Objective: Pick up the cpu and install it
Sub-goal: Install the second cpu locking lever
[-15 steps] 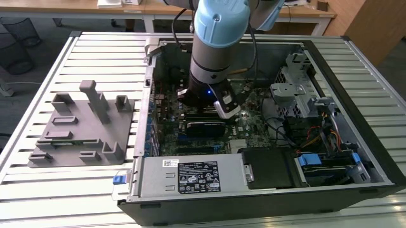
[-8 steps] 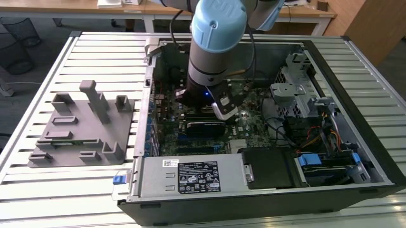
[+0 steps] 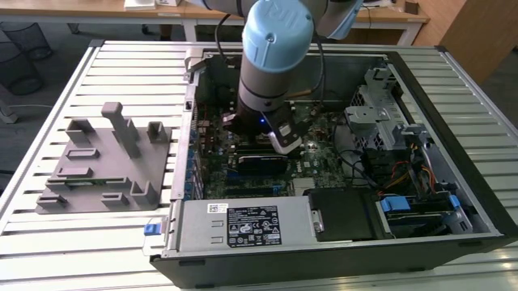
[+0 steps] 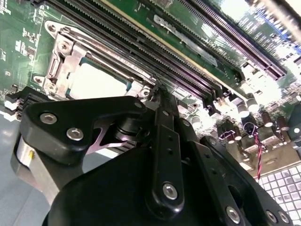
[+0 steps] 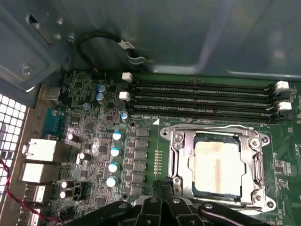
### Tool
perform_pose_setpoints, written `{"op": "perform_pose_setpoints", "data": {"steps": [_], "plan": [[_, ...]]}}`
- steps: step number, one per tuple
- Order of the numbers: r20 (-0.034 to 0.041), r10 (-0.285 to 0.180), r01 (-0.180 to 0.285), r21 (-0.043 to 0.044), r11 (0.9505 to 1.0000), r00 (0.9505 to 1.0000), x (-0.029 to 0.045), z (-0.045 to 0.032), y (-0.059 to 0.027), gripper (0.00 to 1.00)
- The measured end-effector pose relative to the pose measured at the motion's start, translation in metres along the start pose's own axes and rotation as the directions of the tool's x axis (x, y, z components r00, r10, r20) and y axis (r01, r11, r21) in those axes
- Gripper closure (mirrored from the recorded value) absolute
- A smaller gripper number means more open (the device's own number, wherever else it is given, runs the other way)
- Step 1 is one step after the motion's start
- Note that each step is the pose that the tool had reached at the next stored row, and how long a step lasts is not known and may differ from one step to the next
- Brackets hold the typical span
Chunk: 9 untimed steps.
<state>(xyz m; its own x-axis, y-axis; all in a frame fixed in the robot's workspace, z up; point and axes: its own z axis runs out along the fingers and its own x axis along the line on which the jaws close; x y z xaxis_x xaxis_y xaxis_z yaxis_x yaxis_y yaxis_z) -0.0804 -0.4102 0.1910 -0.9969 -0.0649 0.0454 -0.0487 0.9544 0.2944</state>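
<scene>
The arm is reaching down into the open computer case [image 3: 453, 182], and its gripper [image 5: 164, 186] is hovering just beside the socket frame [image 5: 176, 141] on the green motherboard [image 5: 94, 136]. The cpu [image 5: 216, 165] is lying flat inside that metal frame in the first wrist view, its pale top facing up, and the second wrist view is catching it too — the cpu [image 4: 96, 82] sitting square within the bracket. The fingers [image 5: 162, 188] are looking closed together, tips meeting near the frame's edge, with nothing between them. Judging from this, the chip is already sitting in its seat, so the work in hand seems to be about finishing the placement cleanly: the tips are best kept off the pale top and away from the memory slots [image 5: 202, 94] running alongside, since a sideways nudge could skew the chip in its seat. Any motion near the frame is probably wanting to be straight and slow — the capacitors [image 5: 114, 150] are standing close by. The grey fixture [image 3: 101, 163] is sitting well apart, outside the case on the slatted table [image 3: 97, 248].
</scene>
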Motion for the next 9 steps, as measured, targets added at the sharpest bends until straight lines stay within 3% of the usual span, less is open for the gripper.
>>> {"op": "perform_pose_setpoints", "data": {"steps": [3, 9], "plan": [[0.0002, -0.001, 0.001, -0.0078, 1.0000, 1.0000, 0.0004, 0.0012, -0.0003, 0.89], [0.0003, -0.001, 0.001, -0.0082, 1.0000, 1.0000, 0.0009, 0.0032, -0.0023, 0.89]]}}
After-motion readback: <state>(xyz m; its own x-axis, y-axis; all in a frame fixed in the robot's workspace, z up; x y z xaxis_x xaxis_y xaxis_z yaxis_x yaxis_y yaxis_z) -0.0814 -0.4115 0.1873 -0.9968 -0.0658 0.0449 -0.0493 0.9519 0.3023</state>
